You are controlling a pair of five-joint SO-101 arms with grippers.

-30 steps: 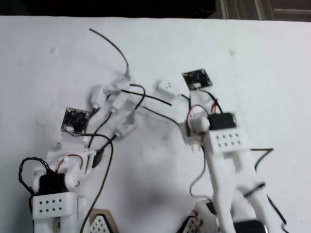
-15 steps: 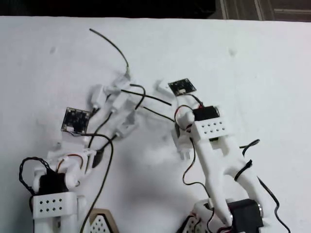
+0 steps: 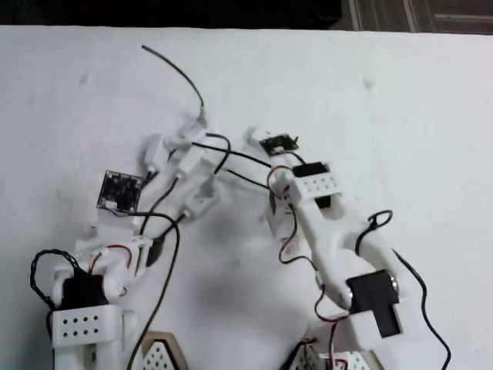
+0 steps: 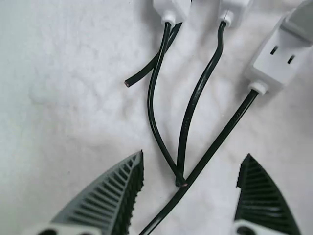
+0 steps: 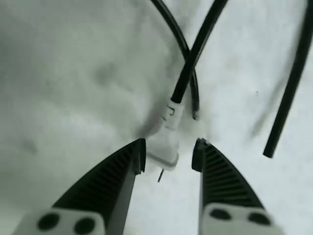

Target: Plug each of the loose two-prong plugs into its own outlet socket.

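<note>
High view: fixed, overhead, far off, takes in the whole table [image 3: 400, 92]. Wrist views: close to the tabletop, looking out past left gripper [image 4: 193, 155] and right gripper [image 5: 169, 142]. All share the mid-table cords [image 4: 195, 98].

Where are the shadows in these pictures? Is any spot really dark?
High view: a soft grey shadow lies on the white table, in the middle toward its near edge, and the strip beyond its far edge is nearly black. Right wrist view: a grey patch shades the table off to one side of the plug. Left wrist view: even light, with thin shadows hugging the cables.
</note>
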